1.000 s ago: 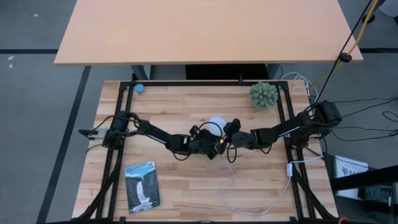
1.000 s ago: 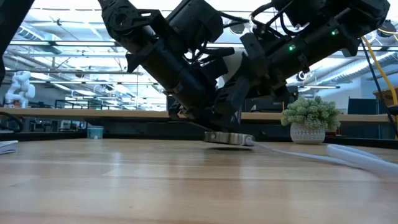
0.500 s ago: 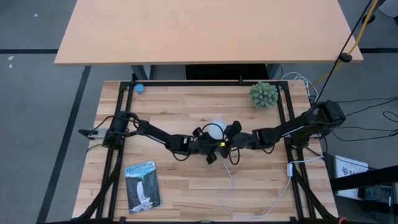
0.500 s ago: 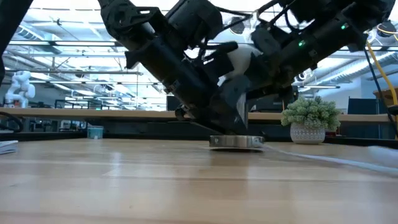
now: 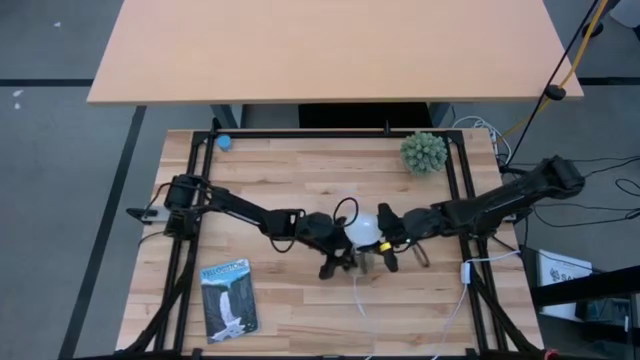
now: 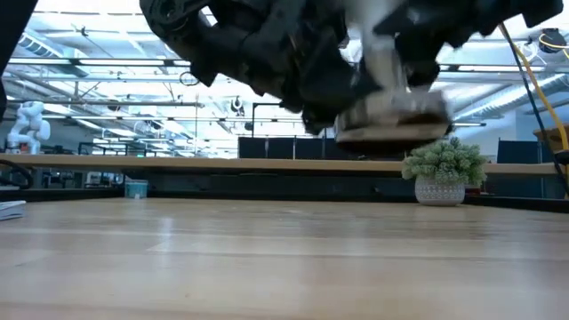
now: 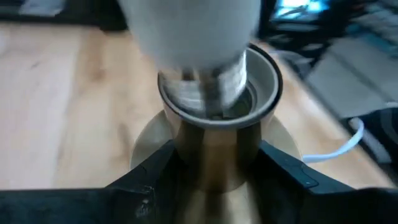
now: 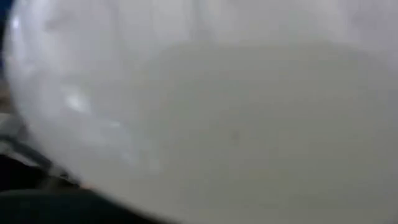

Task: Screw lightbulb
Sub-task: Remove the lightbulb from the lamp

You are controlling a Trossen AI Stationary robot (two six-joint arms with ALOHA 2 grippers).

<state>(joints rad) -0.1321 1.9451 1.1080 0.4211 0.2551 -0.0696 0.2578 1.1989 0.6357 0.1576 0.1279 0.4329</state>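
The lightbulb (image 5: 362,228) is white and round and sits between my two grippers near the middle of the table. In the left wrist view, its threaded base (image 7: 205,84) stands in the cup of the brass socket (image 7: 214,146). My left gripper (image 5: 336,256) is shut on the socket. My right gripper (image 5: 388,243) is shut on the bulb, whose dome (image 8: 205,106) fills the right wrist view. In the low view the socket's round base disc (image 6: 391,120) hangs above the tabletop. Its white cord (image 5: 358,298) trails toward the near edge. My left gripper pinches the socket's brass stem (image 7: 214,162) between its two fingers (image 7: 149,177), just below the cup. The socket is lifted clear of the table with its cup toward the bulb. My right gripper holds the bulb's white dome from the table's right side. The bulb hides the place of contact.
A green spiky ball in a white pot (image 5: 424,152) stands at the far right and also shows in the low view (image 6: 442,173). A small blue object (image 5: 225,141) lies at the far left corner. A booklet (image 5: 228,298) lies near the front left. Black frame rails (image 5: 462,190) border the table.
Both grippers have moved toward the table's near edge and gone up. The socket, which stood on the table, is now lifted clear of it. The bulb has come along with it, and the white cord has been drawn after them.
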